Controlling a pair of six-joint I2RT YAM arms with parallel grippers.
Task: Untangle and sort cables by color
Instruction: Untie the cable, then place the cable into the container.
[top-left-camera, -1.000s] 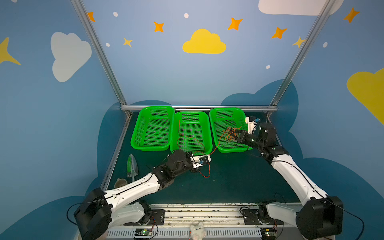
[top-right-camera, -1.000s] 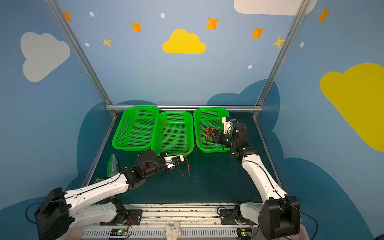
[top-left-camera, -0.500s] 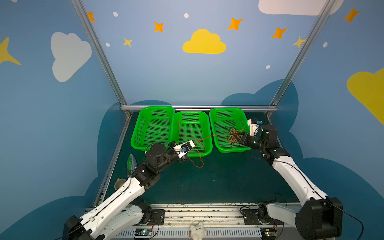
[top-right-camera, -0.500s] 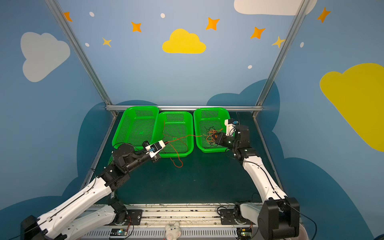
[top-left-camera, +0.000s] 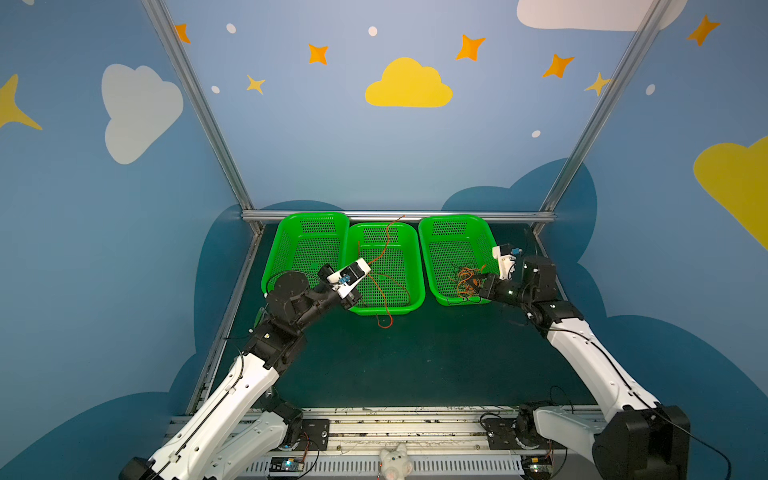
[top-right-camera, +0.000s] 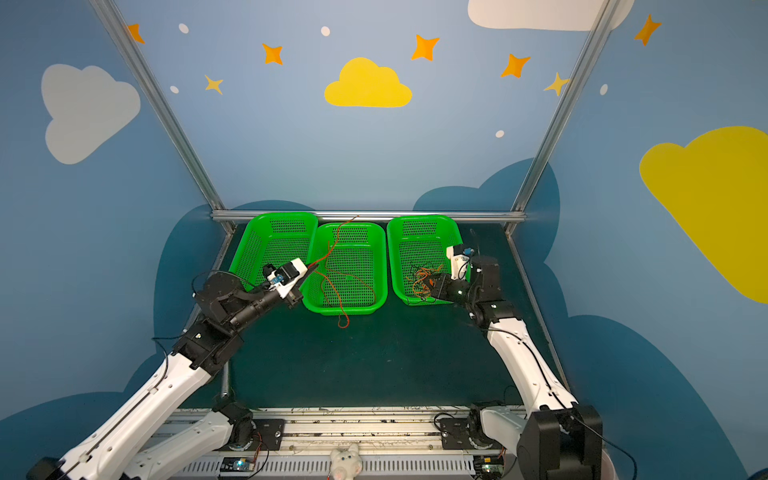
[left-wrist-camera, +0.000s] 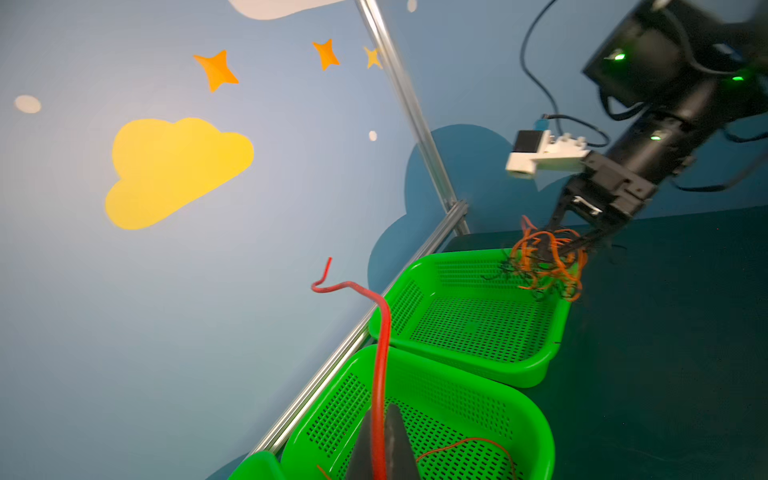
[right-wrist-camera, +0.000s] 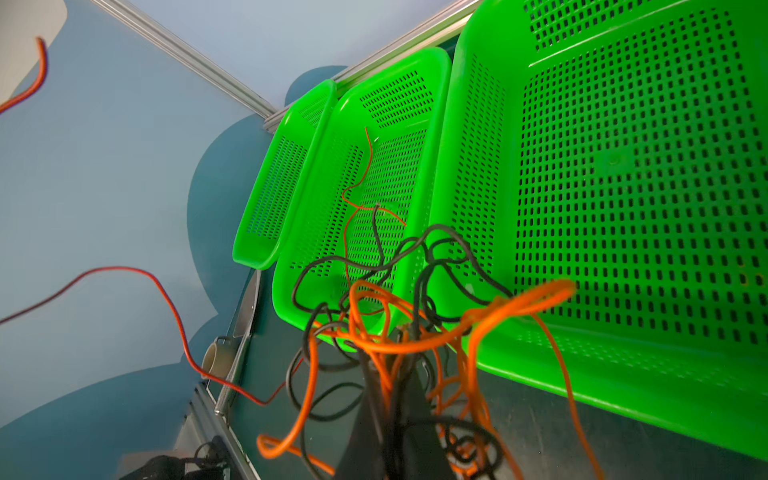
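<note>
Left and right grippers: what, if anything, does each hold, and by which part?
The left gripper pinches the red cable partway along its length. The right gripper clamps the orange-and-black tangle by several bunched strands.

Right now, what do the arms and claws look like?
White link shells, black joints and bases on left arm and right arm, black cables alongside. Wrists bear white camera brackets. The left claw and right claw are black, with tapered fingers.
</note>
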